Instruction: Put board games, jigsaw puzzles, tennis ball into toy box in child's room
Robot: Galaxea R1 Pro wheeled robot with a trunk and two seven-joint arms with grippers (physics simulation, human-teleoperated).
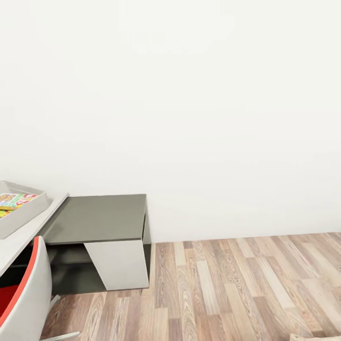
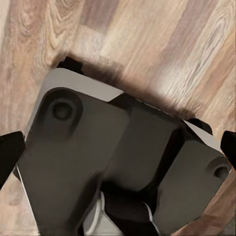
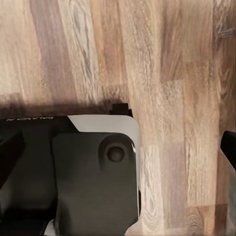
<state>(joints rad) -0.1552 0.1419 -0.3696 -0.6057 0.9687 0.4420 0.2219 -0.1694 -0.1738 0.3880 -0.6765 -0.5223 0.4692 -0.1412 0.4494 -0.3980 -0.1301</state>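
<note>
Chair (image 1: 23,293): nearest item in the head view, at lower left; white shell with a red rim and a red seat, tucked against the desk edge.
Floor (image 1: 246,289): wood planks in mixed brown and pale tones, running from the foreground to the wall; the same planks (image 2: 147,39) lie below the left wrist camera and (image 3: 172,98) below the right wrist camera.
Robot base (image 2: 108,152): dark grey and white body panels seen from above in the left wrist view; a similar panel (image 3: 93,177) with a round boss appears in the right wrist view.
Left gripper (image 2: 118,150): two dark fingertips (image 2: 9,152) sit at opposite edges of the wrist view, spread wide apart, nothing between them.
Right gripper (image 3: 118,150): dark fingertips (image 3: 10,150) likewise at opposite edges, released and holding nothing.
Table (image 1: 28,232): light-grey desk top at left, joined to a lower dark-grey wing (image 1: 102,218) with a white front panel (image 1: 121,265).
Toy box (image 1: 21,215): shallow grey tray on the light-grey top, cut off by the left edge.
Board game (image 1: 14,201): colourful printed box lying flat inside the tray, partly out of view.
Wall (image 1: 189,104): plain white, behind the desk.
</note>
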